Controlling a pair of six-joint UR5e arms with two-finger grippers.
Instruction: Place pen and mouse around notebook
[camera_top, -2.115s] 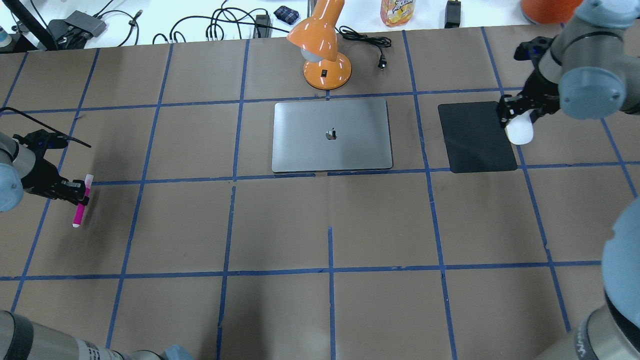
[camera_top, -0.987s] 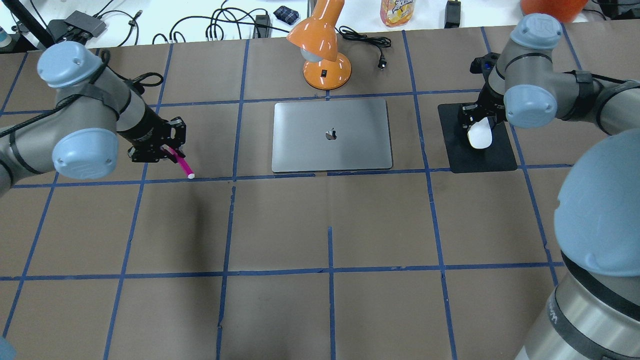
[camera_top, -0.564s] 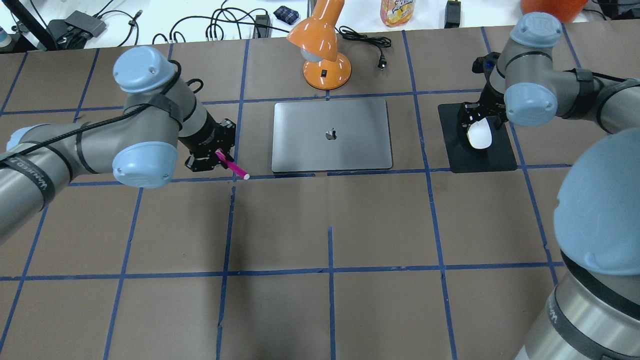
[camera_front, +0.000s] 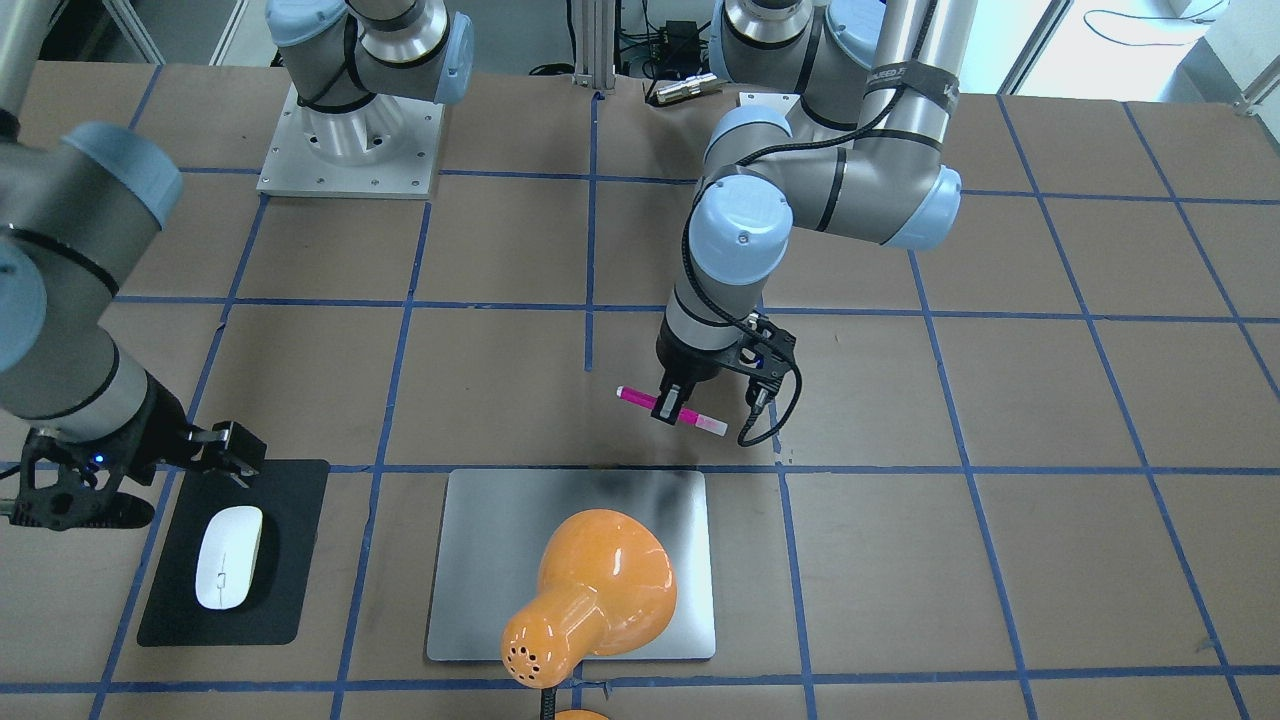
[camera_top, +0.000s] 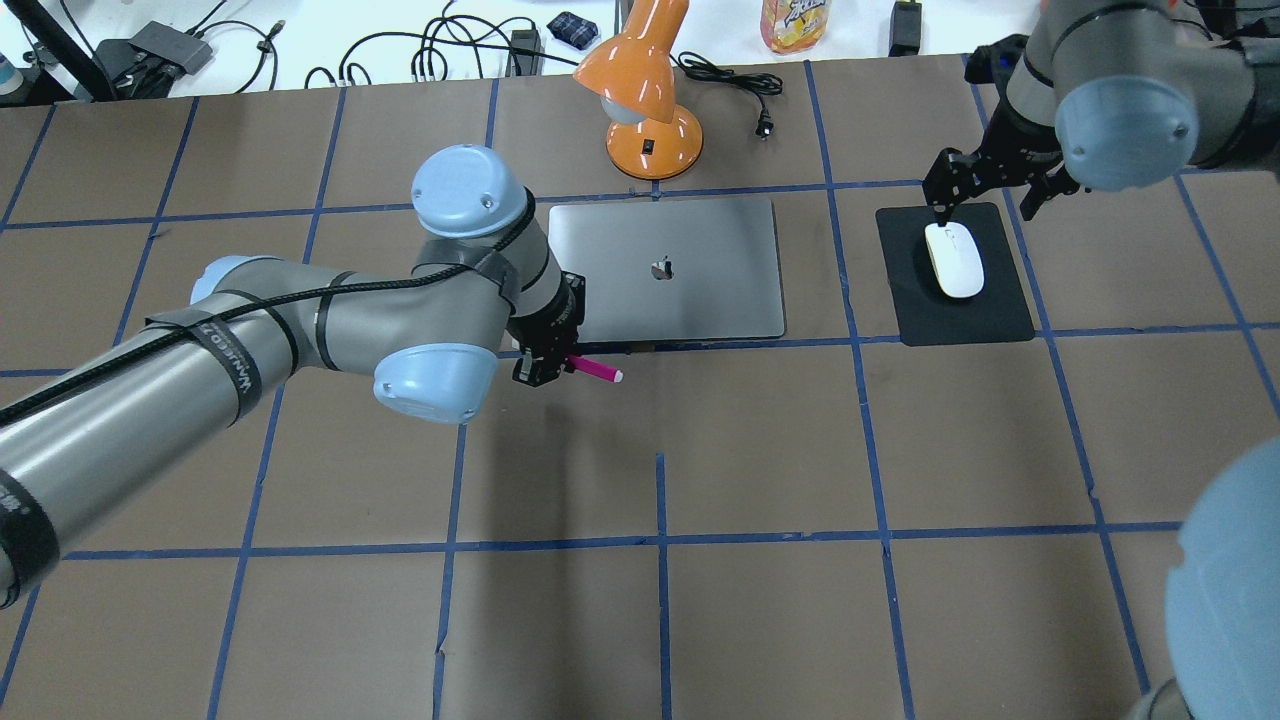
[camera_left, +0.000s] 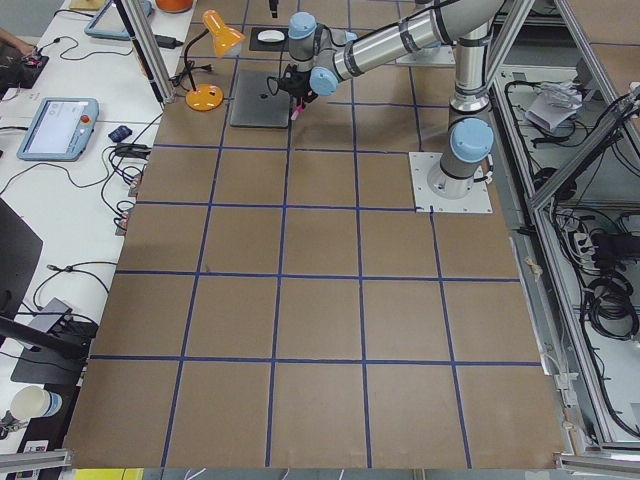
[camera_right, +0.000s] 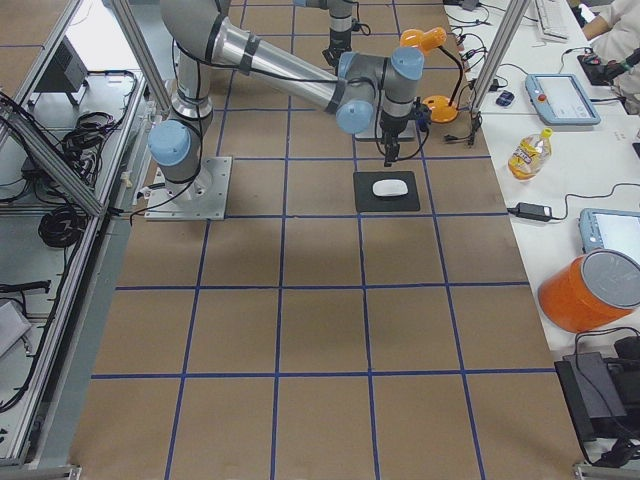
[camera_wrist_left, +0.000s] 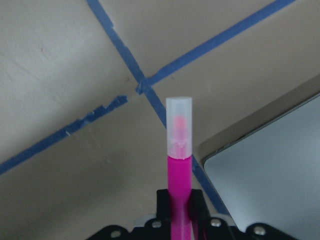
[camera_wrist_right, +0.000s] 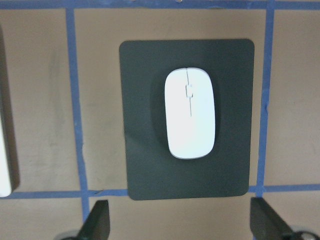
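As left gripper (camera_front: 668, 409) brings pen (camera_top: 598, 371) beside notebook (camera_top: 690, 290), right gripper (camera_wrist_right: 182, 222) released mouse (camera_top: 955, 260)

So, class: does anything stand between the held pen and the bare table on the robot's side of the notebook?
Nothing visible. The pen hangs over bare table at the robot-side edge of the notebook; the lamp stands beyond the far edge.

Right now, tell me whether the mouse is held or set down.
Set down: the mouse lies flat on the black mat, the right gripper open, clear of it.
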